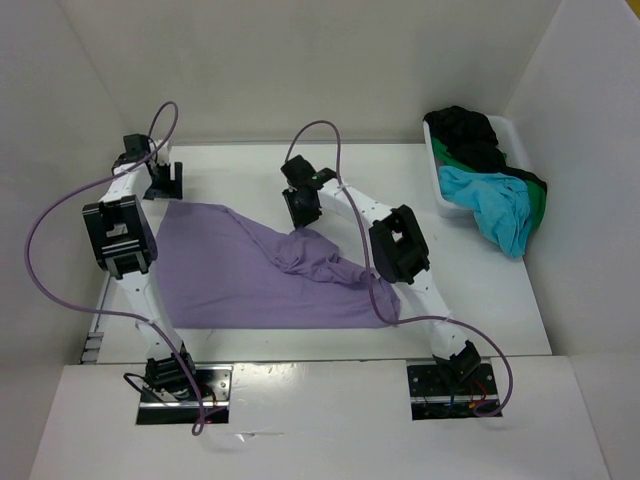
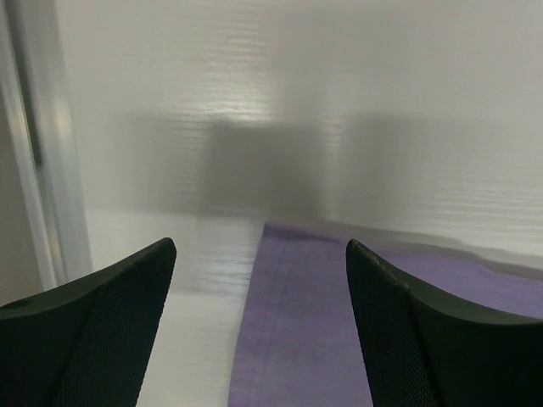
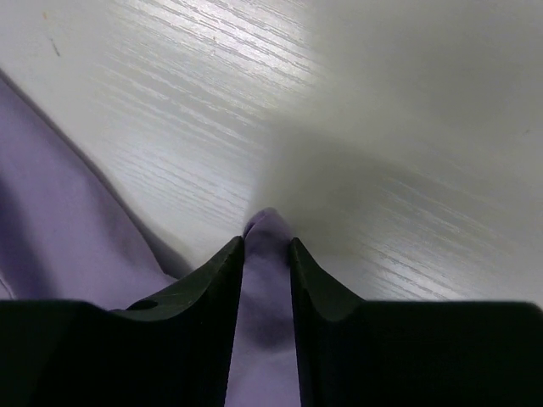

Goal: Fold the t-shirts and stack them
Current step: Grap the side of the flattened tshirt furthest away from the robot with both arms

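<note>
Lavender shirt (image 1: pixel 230 275) one, binned shirts (image 1: pixel 490 205) three, bin (image 1: pixel 437 180) one

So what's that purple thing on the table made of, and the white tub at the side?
The lavender t-shirt looks like soft, matte knit cloth: it wrinkles and bunches, and its edge shows a stitched hem. The white bin seems to be smooth, rigid plastic, going by its thin, even walls, though that is a guess.

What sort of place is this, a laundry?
Probably a robot test bench in a lab: a left arm and right arm bolted to a white table, plain white panels around it, a purple shirt lying on it, and a bin of other shirts.
</note>
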